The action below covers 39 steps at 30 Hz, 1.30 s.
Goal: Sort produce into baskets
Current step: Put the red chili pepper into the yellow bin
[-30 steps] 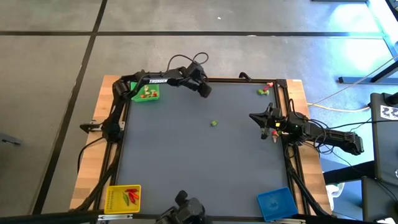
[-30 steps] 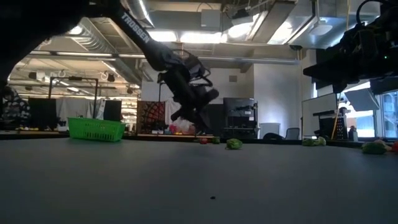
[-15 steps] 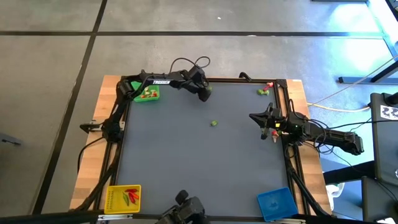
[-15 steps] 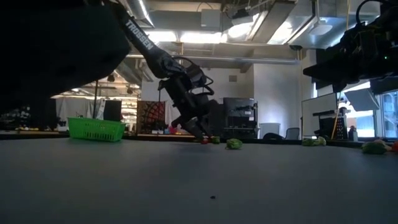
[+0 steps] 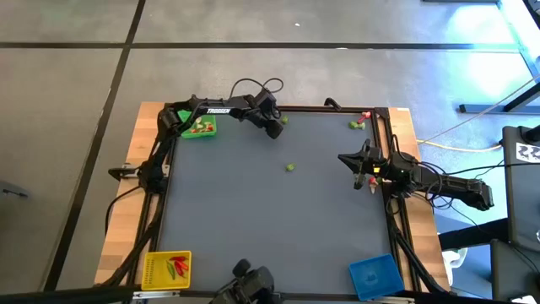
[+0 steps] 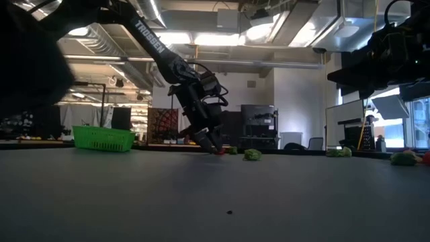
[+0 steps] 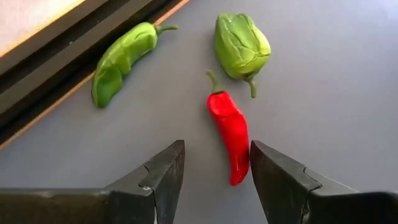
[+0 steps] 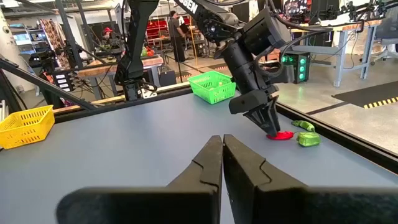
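Nearest the low camera, the dark grey worktop [image 5: 278,211] is lying bare across its middle, with the yellow basket [image 5: 167,269] sitting at one near corner, red and green pieces in it, and the blue basket [image 5: 374,275] at the other near corner. Farther in, a single green piece [image 5: 290,167] is resting alone near the worktop's centre. At the right edge, about midway along, the right hand [image 5: 343,158] is waiting with its two fingers pressed together, holding nothing. Close by it on that edge a small red piece [image 5: 372,180] is lying (too small to identify further). Toward the far edge, the left hand [image 7: 214,180] is reaching down to the surface with its fingers spread apart, straddling the lower end of a red chili pepper [image 7: 228,135] that is lying flat on the worktop; neither finger is touching it in the wrist view. Just beyond the chili, a green bell pepper [image 7: 241,46] is lying with its stem pointing toward the left hand, and a green chili pepper [image 7: 119,60] is lying beside them along the worktop's far border. At the far left corner the green basket [image 5: 198,127] is holding several red and pale pieces, and near the far right corner a few more produce pieces [image 5: 359,122] are clustered.
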Available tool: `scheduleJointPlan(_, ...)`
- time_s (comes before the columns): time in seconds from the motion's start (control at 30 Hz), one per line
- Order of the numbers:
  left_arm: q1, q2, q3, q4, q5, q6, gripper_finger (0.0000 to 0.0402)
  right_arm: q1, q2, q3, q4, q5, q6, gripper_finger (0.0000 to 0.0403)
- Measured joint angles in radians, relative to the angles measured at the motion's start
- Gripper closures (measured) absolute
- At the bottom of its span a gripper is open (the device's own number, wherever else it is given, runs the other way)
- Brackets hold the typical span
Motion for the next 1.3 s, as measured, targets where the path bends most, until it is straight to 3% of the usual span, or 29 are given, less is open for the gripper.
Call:
scheduleJointPlan(0.47, -0.007, -0.042, 0.000, -0.247, -0.104, -0.019, 0.0222, 0.000, 0.000, 0.000, 0.003, 0.000, 0.000, 0.0386)
scheduleJointPlan(0.83, -0.067, -0.030, -0.001, -0.027, -0.140, 0.101, 0.0222, 0.000, 0.000, 0.000, 0.003, 0.001, 0.000, 0.0386)
scheduleJointPlan(1.07, -0.063, -0.013, -0.001, -0.018, -0.156, 0.105, 0.0222, 0.000, 0.010, 0.000, 0.001, 0.000, 0.001, 0.0386)
scheduleJointPlan(1.17, -0.051, -0.013, -0.001, -0.019, -0.112, 0.106, 0.0230, 0.000, 0.013, 0.000, 0.001, -0.001, 0.001, 0.0386)
scheduleJointPlan(1.3, -0.019, -0.004, -0.001, -0.021, -0.012, 0.078, 0.0276, 0.000, 0.013, 0.000, 0.003, -0.001, 0.001, 0.0386)
